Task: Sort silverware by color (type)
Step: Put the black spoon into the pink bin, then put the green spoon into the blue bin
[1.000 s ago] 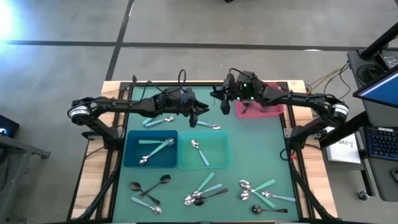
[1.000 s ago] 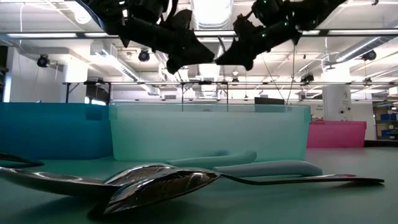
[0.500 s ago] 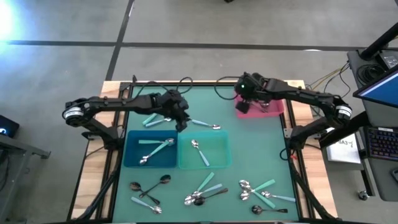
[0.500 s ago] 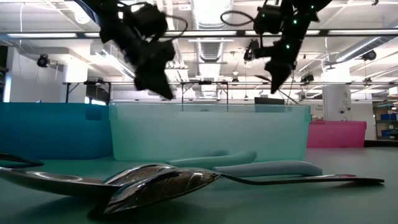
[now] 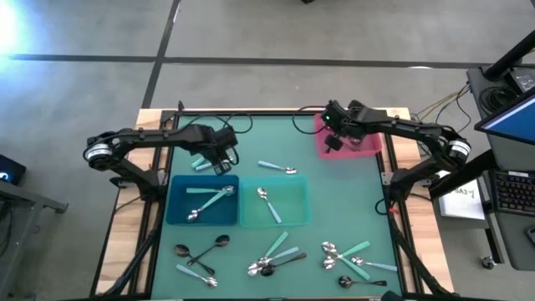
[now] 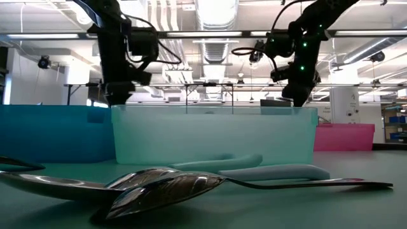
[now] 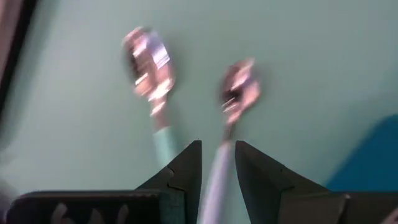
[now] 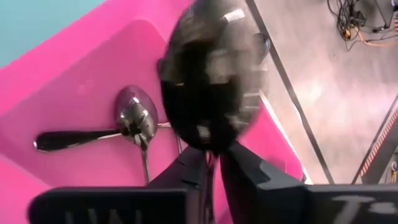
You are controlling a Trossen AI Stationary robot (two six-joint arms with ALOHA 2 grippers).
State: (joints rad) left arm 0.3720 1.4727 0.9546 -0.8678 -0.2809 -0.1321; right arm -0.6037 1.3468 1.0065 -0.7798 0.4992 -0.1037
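Green bench [image 5: 334, 209], three bins on it. Right gripper [image 8: 214, 155] above pink bin [image 5: 361, 147], fingers narrow, pinching a dark spoon [image 8: 211, 78]; more dark spoons [image 8: 134, 127] lie inside. Left gripper [image 7: 217, 163] low beside blue bin [image 5: 177, 211], fingers narrowly apart above a light-blue-handled spoon [image 7: 233, 102], a teal-handled one [image 7: 149, 62] alongside. Loose spoons [image 5: 276, 255] scattered along near edge.

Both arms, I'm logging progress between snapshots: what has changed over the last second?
The right tool swung from mid-table out over the pink bin, carrying a dark spoon. The left tool drew back and came down over the spoons behind the blue bin. Spoons in the bins and at the table's near edge stayed put.
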